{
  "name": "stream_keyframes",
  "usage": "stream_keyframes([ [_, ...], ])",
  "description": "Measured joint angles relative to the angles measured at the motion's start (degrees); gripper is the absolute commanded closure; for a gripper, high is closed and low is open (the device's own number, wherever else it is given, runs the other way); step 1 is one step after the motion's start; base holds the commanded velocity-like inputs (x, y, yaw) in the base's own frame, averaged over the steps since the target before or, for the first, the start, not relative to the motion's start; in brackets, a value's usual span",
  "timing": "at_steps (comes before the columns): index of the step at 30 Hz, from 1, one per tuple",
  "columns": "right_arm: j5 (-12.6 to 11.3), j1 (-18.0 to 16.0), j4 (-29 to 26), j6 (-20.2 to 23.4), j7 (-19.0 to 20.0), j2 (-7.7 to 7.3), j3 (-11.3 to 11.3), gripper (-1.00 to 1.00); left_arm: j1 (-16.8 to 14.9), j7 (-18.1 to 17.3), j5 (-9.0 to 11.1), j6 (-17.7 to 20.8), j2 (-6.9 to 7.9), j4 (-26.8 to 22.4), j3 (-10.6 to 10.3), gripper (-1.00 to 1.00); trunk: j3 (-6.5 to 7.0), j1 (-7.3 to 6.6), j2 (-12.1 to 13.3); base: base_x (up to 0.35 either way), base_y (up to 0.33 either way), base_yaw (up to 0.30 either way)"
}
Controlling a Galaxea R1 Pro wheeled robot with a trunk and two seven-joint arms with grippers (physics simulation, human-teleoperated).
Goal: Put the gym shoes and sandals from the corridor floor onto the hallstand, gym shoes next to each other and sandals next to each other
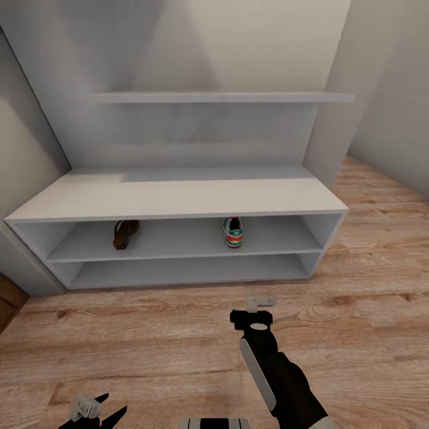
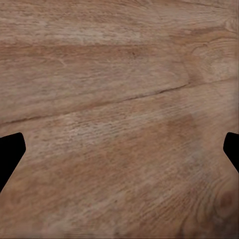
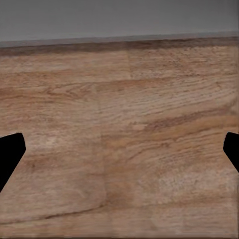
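Note:
The light grey hallstand stands against the wall ahead. On the upper of its two low shelves lie one brown sandal at the left and one white gym shoe with a green stripe at the right, well apart. The other sandal and gym shoe are out of view. My right gripper hovers open over the corridor floor just in front of the rack, holding nothing. My left gripper is open low at the near left. Both wrist views have the fingertips spread wide over bare planks.
A long shelf juts from the hallstand's back panel above the bench top. Grey walls close in on the left and right. Wood floor runs on past the rack's right end. The rack's grey base lies ahead of the right gripper.

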Motion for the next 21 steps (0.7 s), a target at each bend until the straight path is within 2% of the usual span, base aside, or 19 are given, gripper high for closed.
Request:
stream_keyframes([
  [7, 0.0, 0.1, 3.2, -0.1, 0.1, 0.00, 0.0, -1.00, 0.0, 0.0, 0.0, 0.0, 0.11, 0.0, 0.0, -1.00, 0.00, -0.01, 0.0, -0.026, 0.000, 0.000],
  [8, -0.1, 0.1, 6.3, -0.4, 0.2, 0.00, 0.0, -1.00, 0.0, 0.1, -0.1, -0.1, 0.15, 0.0, 0.0, -1.00, 0.00, 0.00, 0.0, -0.005, 0.000, 0.000],
  [11, -0.1, 0.1, 9.3, -1.1, 0.3, 0.00, 0.0, -1.00, 0.1, 0.1, -0.1, -0.1, 0.24, 0.1, 0.0, -1.00, 0.00, -0.01, 0.0, -0.003, 0.000, 0.000],
  [12, -0.2, 0.1, 11.8, -2.9, 0.3, 0.00, 0.0, -1.00, 0.1, 0.1, -0.1, -0.1, 0.29, 0.2, 0.0, -1.00, 0.00, -0.01, 0.0, -0.001, 0.000, 0.000],
  [20, -0.1, 0.1, 17.6, -10.5, 2.2, -1.90, 0.1, -1.00, 0.1, 1.1, 0.3, -0.2, 0.34, 0.7, 0.1, -1.00, 0.00, -0.01, 0.0, 0.000, 0.000, 0.000],
  [21, -0.1, 0.1, 22.1, -14.4, 6.3, -3.12, 0.1, -1.00, 0.1, 1.4, 0.4, -0.2, 0.34, 0.8, 0.1, -1.00, 0.21, -0.03, 0.0, 0.000, 0.000, 0.000],
])
